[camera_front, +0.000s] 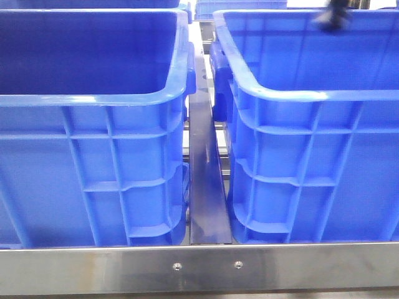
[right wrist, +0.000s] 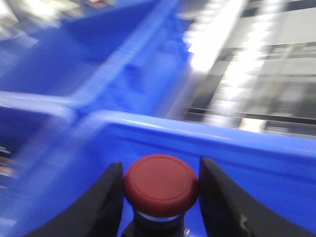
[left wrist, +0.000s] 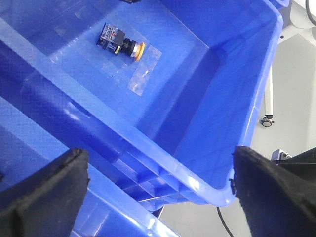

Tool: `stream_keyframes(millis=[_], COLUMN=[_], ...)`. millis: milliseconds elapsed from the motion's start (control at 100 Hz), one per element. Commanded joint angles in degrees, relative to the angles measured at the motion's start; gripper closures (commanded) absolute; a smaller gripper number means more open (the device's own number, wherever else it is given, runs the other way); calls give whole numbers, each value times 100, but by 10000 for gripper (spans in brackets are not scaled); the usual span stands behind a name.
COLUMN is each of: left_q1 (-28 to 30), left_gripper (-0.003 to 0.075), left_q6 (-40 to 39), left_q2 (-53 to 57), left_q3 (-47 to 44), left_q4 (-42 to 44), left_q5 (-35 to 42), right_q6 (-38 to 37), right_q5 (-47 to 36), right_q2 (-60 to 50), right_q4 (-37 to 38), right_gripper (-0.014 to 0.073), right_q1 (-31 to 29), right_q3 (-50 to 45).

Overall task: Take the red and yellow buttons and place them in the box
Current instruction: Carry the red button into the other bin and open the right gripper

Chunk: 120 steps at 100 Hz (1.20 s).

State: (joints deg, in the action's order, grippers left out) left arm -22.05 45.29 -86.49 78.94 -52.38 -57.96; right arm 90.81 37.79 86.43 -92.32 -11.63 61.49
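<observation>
Two buttons sit apart: the red button [right wrist: 161, 183] is clamped between the right gripper [right wrist: 160, 205] jaws above a blue crate [right wrist: 237, 163] for carrying; the yellow button [left wrist: 121, 43] lies on another crate's floor [left wrist: 163, 84] below the empty, spread left gripper [left wrist: 158, 192].

Both crates — the left crate [camera_front: 93, 156] and the right crate [camera_front: 312, 162] — look like moulded plastic, smooth and fairly glossy, with bright streaks along their rounded rims. The rail [camera_front: 199, 269] at the tabletop's front edge is brushed metal with a dull sheen and two screw heads. The red button [right wrist: 161, 183] has a smooth, matt plastic cap. The yellow button [left wrist: 121, 43] lies beside clear, shiny film [left wrist: 143, 69] on the crate floor. The left gripper's [left wrist: 158, 197] jaws look matt black — rubbery, slightly rough.
</observation>
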Motion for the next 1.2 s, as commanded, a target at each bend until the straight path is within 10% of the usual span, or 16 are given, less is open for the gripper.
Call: stream_keyframes(millis=[0,220,720,970,1190], left_q1=[-32,-32,-32,-32,-32], left_gripper=[154,154,154,155,155], left_q6=[7,7,7,7,7], left_q2=[184,184,184,184,184], left_q3=[182,182,182,182,182], left_q4=[-366,-366,-366,-366,-374], left_q5=[57,80,184,184,285], right_q6=[492,618,618,618,618], right_q5=[-744,-2080,-2117,-2141,-2245], right_q2=[-217,190,1410,1391,1255], right_q4=[120,81,-338,-403,-403], right_gripper=[389,389,382,88,72], right_q1=[-61,-61,-61,-61,-61], right_q3=[121,-70,405,405,399])
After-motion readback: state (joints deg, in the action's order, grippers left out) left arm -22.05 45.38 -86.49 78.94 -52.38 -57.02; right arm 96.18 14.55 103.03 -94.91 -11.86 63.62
